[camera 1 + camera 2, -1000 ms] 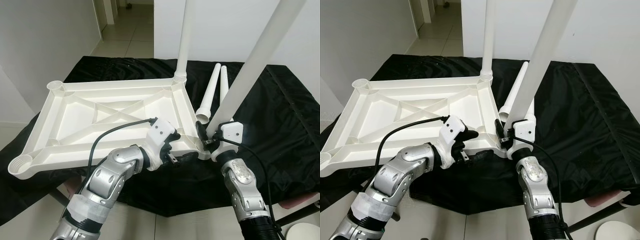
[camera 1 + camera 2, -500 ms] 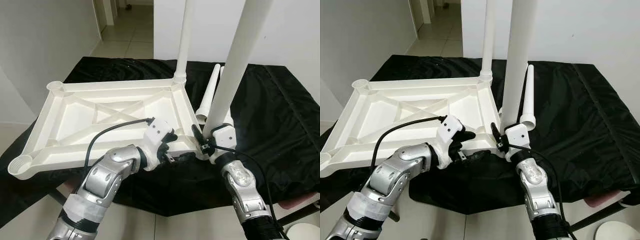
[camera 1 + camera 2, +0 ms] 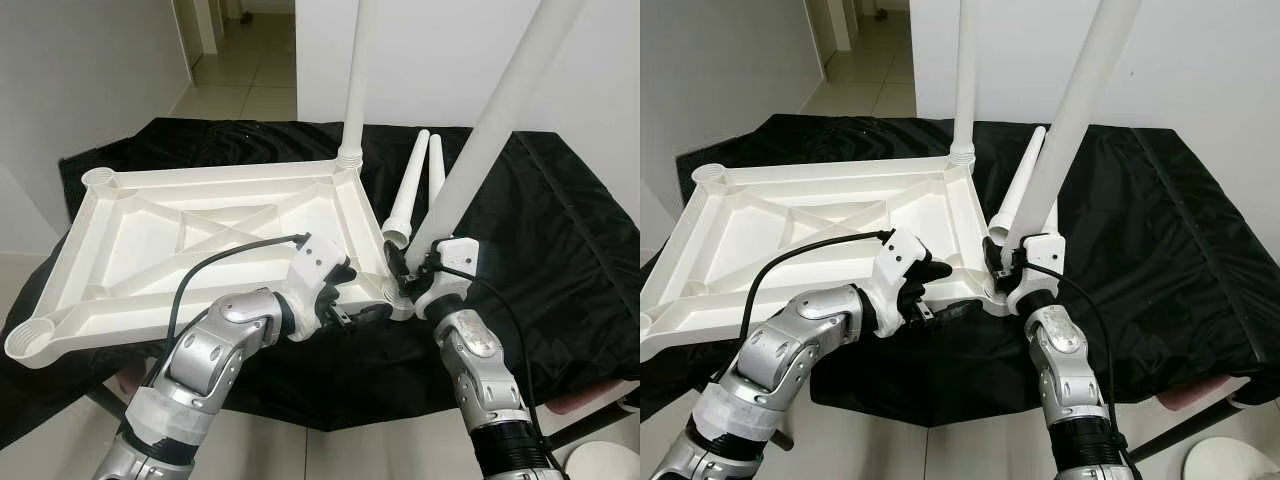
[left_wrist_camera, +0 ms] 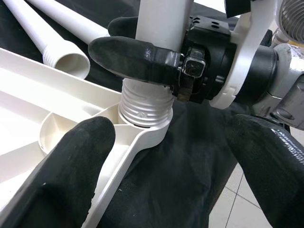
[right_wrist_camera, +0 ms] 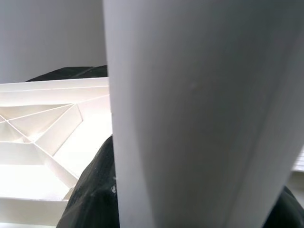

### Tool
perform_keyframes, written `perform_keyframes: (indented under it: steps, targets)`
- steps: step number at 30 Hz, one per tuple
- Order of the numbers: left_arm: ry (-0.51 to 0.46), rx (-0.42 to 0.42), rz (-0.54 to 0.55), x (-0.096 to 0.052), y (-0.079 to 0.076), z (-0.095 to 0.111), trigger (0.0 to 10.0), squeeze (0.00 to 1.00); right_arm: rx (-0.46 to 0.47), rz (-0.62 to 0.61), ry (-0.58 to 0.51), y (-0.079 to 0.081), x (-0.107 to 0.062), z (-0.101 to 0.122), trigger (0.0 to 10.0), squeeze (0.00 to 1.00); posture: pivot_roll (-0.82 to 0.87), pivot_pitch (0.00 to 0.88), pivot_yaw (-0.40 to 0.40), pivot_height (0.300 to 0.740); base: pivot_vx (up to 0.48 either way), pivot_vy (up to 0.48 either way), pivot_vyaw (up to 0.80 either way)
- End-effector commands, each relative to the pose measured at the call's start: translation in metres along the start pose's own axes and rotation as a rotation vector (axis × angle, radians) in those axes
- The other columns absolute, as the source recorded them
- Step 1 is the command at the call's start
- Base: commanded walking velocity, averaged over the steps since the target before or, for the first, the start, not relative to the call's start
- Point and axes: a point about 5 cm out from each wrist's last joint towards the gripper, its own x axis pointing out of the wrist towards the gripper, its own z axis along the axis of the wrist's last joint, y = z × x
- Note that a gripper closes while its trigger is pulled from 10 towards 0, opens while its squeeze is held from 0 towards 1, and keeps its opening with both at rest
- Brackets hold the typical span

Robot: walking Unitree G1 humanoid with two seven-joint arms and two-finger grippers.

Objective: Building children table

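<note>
The tabletop [image 3: 190,250] lies upside down on a black cloth [image 3: 560,250], ribs facing up, with a round socket at each corner. One leg [image 3: 355,90] stands upright in the far right corner socket.

The right gripper [image 3: 405,277] pinches a second leg [image 3: 490,130] just above its threaded end; one black finger [image 4: 135,59] wraps the front of the tube, and the thread below the fingers sits in the near right corner socket [image 4: 142,128]. The leg tilts, leaning up and away to the right from the fingers. In the right wrist view the leg [image 5: 199,118] stands close before the camera, with the tabletop's ribs behind it.

The left gripper [image 3: 345,300] is at the tabletop's near edge, just beside that same socket, its fingers [image 4: 71,161] spread apart; one lies over the rim, the other over the cloth. They hold nothing.

Two spare legs [image 3: 415,190] lie side by side on the cloth just beyond the right gripper's fingers, open ends toward them.
</note>
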Motion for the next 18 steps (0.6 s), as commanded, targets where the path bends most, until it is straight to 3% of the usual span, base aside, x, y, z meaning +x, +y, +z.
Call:
perform_keyframes:
  steps: [1, 2, 3, 7, 18]
  targets:
    - [-0.004, 0.005, 0.018, -0.001, 0.002, 0.005, 10.0, 0.0, -0.143, 0.044, 0.078, 0.002, -0.009, -0.019, 10.0, 0.0, -0.01, 0.032, 0.028, 0.74, 0.0, 0.0, 0.0]
    - [-0.004, 0.005, 0.018, -0.001, 0.002, 0.005, 10.0, 0.0, -0.143, 0.044, 0.078, 0.002, -0.009, -0.019, 10.0, 0.0, -0.01, 0.032, 0.028, 0.74, 0.0, 0.0, 0.0]
    - [-0.004, 0.002, 0.023, -0.002, 0.002, 0.005, 10.0, 0.0, -0.334, 0.115, 0.05, 0.005, -0.015, -0.019, 10.0, 0.0, -0.01, 0.033, 0.027, 0.74, 0.0, 0.0, 0.0]
    - [-0.004, 0.001, 0.026, -0.002, 0.003, 0.005, 10.0, 0.0, -0.377, 0.141, 0.048, 0.005, -0.019, -0.021, 10.0, 0.0, -0.01, 0.033, 0.027, 0.74, 0.0, 0.0, 0.0]
    - [-0.004, 0.0, 0.033, -0.003, 0.005, 0.007, 10.0, 0.0, -0.299, 0.182, 0.055, 0.005, -0.029, -0.026, 10.0, 0.0, -0.01, 0.035, 0.034, 0.74, 0.0, 0.0, 0.0]
